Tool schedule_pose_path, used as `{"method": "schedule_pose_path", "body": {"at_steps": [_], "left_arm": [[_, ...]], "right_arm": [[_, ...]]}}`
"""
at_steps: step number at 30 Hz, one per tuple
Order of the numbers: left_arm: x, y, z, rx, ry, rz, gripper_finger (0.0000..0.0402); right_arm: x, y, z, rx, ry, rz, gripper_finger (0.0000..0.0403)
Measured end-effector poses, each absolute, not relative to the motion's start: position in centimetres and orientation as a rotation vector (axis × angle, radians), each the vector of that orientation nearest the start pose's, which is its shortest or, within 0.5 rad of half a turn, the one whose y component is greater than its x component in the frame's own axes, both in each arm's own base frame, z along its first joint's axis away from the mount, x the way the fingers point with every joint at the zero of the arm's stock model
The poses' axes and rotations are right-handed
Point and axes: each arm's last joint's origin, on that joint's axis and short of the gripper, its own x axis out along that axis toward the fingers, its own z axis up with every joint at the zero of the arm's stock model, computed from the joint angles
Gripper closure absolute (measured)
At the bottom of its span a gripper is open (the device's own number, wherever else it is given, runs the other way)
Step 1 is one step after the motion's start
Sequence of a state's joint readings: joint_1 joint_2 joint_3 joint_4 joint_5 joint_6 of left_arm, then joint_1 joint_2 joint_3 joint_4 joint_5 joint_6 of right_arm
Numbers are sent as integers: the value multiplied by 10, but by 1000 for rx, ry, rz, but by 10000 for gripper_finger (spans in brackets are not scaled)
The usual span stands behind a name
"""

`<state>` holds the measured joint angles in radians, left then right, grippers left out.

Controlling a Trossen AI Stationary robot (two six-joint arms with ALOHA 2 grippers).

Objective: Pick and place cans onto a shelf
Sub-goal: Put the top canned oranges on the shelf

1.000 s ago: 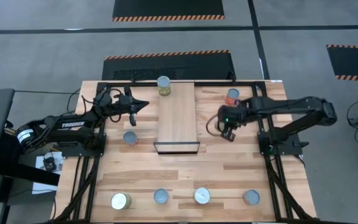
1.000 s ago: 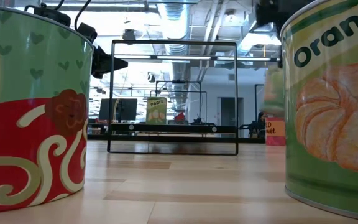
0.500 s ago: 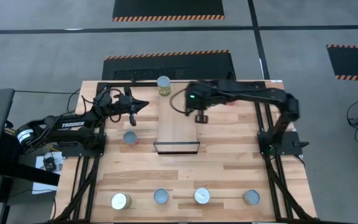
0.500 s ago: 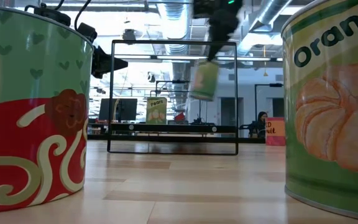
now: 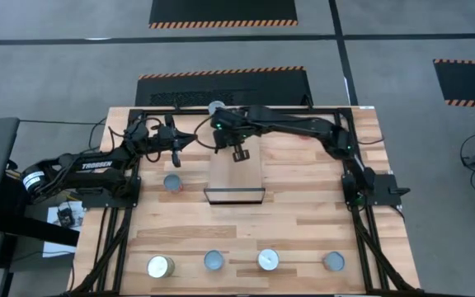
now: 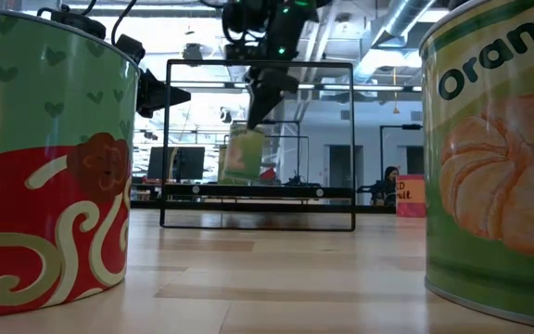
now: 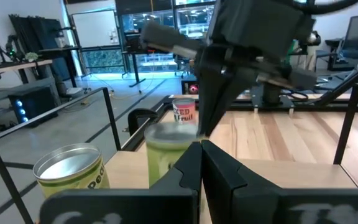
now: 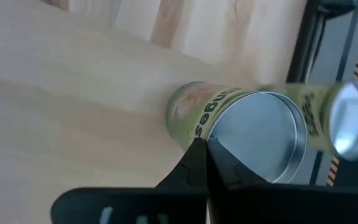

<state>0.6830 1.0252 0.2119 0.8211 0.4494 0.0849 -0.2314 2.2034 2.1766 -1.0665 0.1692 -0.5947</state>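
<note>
— Where was the right gripper (image 5: 237, 153)?
— Above the shelf (image 5: 236, 177), near its far end, closed on a yellow-green can (image 8: 229, 115) beside another can (image 5: 216, 107).
— And the left gripper (image 5: 190, 139)?
— Closed and empty, left of the shelf.

held can (image 6: 244, 154): green label, in my right pincer (image 5: 239, 154), hanging above the shelf (image 5: 236, 177)
back can (image 5: 216, 108): upright on the shelf's far end
left can (image 5: 172, 182): upright beside the shelf
front cans (image 5: 213, 261): four, one row
</note>
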Motion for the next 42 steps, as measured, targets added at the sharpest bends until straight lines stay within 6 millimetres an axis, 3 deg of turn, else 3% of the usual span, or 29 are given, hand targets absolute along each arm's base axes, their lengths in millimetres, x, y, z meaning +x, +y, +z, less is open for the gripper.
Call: {"method": "schedule_pose_path", "body": {"at_steps": [6, 20, 27, 38, 42], "left_arm": [[154, 109, 193, 89, 3, 234, 401], [154, 109, 193, 89, 3, 234, 401], [154, 109, 193, 89, 3, 234, 401], [154, 109, 193, 89, 4, 234, 401], [154, 109, 192, 85, 9, 233, 401]], "right_arm": [[470, -115, 273, -544, 1157, 23, 398], [476, -124, 269, -570, 1139, 13, 392], [476, -125, 269, -575, 1146, -14, 356], [479, -128, 271, -575, 1110, -56, 336], [471, -119, 290, -617, 1117, -99, 355]]}}
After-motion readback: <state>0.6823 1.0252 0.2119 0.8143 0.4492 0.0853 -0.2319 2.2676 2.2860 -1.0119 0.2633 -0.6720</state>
